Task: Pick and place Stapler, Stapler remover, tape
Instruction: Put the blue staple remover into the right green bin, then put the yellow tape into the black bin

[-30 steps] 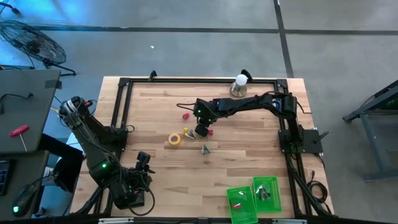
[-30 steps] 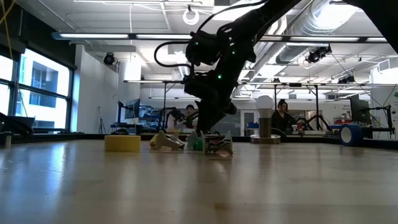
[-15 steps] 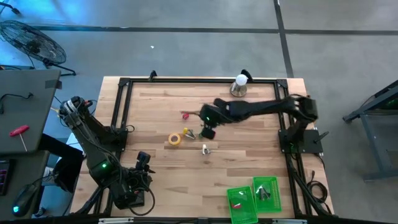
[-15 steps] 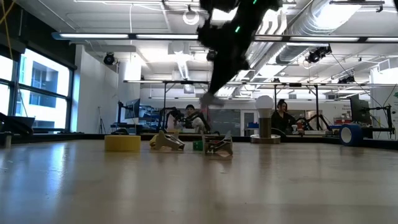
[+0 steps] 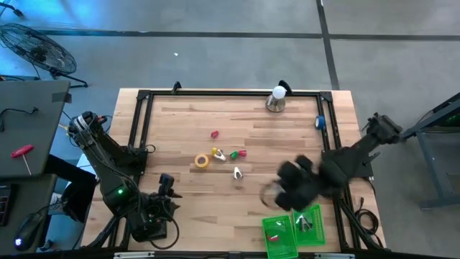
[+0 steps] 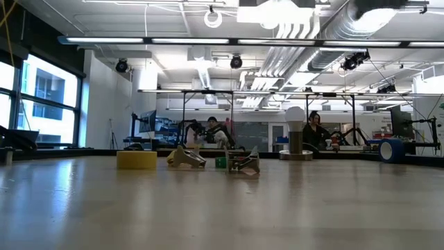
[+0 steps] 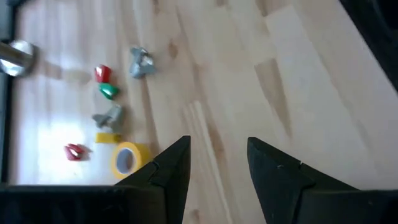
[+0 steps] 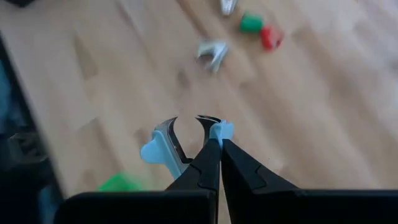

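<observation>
The wooden table (image 5: 187,208) is the landmark. At its near left corner the left arm waits, its left gripper (image 7: 217,163) with fingers spread apart over bare wood, holding nothing. Over the table's near right part, just above the two green bins (image 5: 295,229), the right gripper (image 8: 214,152) hangs with its fingers pressed together on a light blue staple remover (image 8: 168,146), whose metal claws curve out past the fingertips. A white bulb on a metal base (image 5: 277,99) stands at the table's far edge, and a blue tape roll (image 5: 320,122) lies near its far right side. Around the table's middle sit a yellow tape roll (image 5: 203,160), a grey staple remover (image 5: 237,173) nearer the bins, another small grey one (image 5: 218,154) just beside the yellow roll, then a green piece (image 5: 233,154) touching a red piece (image 5: 242,152), and another red piece (image 5: 214,134) farther back
</observation>
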